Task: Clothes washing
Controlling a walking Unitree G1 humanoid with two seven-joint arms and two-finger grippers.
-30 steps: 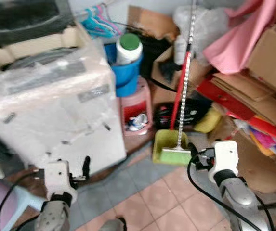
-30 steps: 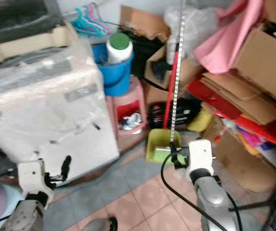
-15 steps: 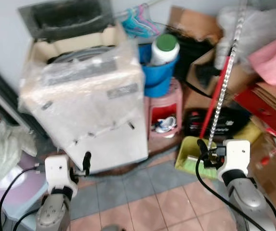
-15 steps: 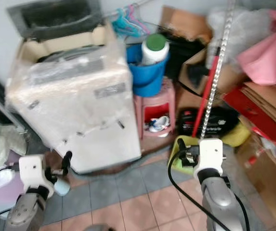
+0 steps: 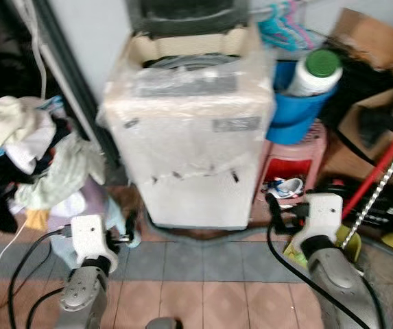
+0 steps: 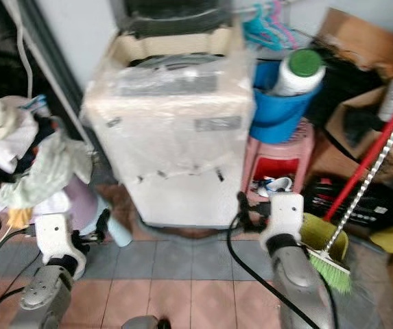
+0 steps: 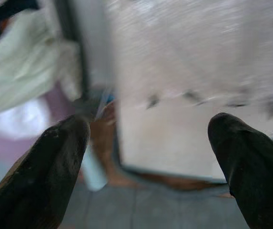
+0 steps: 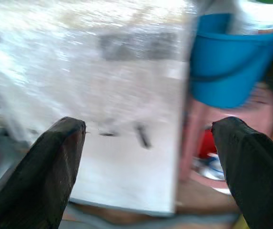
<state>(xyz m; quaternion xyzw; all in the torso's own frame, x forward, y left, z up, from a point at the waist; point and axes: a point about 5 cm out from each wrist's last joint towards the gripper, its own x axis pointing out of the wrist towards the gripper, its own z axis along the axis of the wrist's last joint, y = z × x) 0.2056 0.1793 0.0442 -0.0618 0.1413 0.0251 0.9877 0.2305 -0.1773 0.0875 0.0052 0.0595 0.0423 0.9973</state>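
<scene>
Clothes [image 5: 25,157] lie heaped far left of the washing machine [image 5: 189,130], nearest the left gripper [image 5: 131,229], spread wide and empty; the right gripper [image 5: 273,205], likewise wide, faces the machine.

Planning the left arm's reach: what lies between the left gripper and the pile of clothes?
In the right eye view, a lilac tub on a pale blue stool under the pile of clothes stands between it and the left gripper.

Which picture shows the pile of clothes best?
The left eye view: the pile of clothes lies whole there, left of the washing machine. The right eye view cuts it at the edge. The left wrist view catches a blurred pale bit; the right wrist view faces the washing machine and blue bucket.
</scene>
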